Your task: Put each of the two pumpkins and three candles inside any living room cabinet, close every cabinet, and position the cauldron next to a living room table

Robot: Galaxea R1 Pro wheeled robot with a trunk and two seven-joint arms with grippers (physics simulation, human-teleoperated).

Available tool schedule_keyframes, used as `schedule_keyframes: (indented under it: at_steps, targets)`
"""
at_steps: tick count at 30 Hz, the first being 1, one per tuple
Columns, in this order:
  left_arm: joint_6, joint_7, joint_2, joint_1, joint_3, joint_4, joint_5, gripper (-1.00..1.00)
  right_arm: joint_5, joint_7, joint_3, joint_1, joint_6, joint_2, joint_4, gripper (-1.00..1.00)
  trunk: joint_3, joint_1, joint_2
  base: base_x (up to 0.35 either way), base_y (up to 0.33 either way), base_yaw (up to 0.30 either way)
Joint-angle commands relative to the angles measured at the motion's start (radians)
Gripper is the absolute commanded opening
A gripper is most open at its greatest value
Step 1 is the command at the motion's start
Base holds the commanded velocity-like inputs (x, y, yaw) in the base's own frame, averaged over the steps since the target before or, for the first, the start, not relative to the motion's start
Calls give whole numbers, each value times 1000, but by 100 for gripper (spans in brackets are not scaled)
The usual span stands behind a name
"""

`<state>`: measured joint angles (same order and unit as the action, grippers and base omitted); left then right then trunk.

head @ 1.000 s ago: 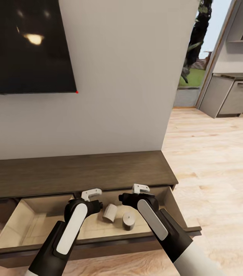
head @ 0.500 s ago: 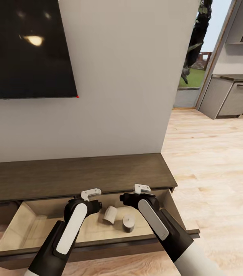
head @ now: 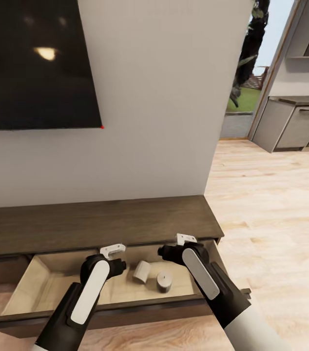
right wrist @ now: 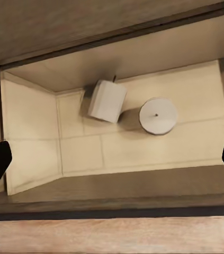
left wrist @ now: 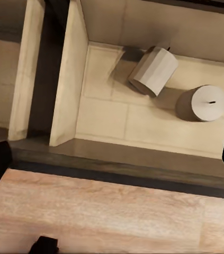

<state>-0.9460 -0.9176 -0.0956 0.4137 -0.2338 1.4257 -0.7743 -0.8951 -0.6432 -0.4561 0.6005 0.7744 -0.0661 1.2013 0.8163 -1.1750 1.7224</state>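
The long dark-brown cabinet [head: 101,222] stands below the wall TV with its drawers pulled out. In the right drawer lie two pale candles: one is tipped on its side [head: 142,271] [left wrist: 153,70] [right wrist: 107,100], the other stands upright [head: 164,281] [left wrist: 208,102] [right wrist: 157,115] close beside it. My left gripper [head: 115,263] [left wrist: 113,164] hangs over the drawer's front edge, open and holding nothing. My right gripper [head: 171,253] [right wrist: 113,161] is above the same drawer, also open and empty, with both candles just beyond its fingers.
A black TV [head: 37,63] hangs on the off-white wall above the cabinet. The left drawer [head: 37,285] is open too, split off by a beige divider [left wrist: 69,74]. Light wood floor [head: 271,204] runs right toward grey kitchen units [head: 296,124].
The view has shifted a little. My arms sit slightly further apart over the drawer. The candles have not moved.
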Motion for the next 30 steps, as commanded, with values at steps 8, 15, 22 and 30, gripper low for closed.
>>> schedule_keyframes:
  at_steps: [8,15,22,30]
  targets:
    - [-2,-11,-2,0,-2,2,-10,100,-8,-10,-1,1,0,-1,12,100,-24,31,-56,-298,98,-1]
    - [-2,-11,-1,0,-2,5,-10,100,-8,-9,0,1,0,0,16,100,-46,58,-105,-95,19,-197]
    - [-2,-11,-1,0,-1,3,-10,100,-8,-10,0,1,-1,0,17,100,-68,85,-154,-4,1,-276]
    - [-2,-10,-1,0,0,2,-10,100,-8,-10,19,1,1,2,17,100,-93,116,-210,0,0,-280]
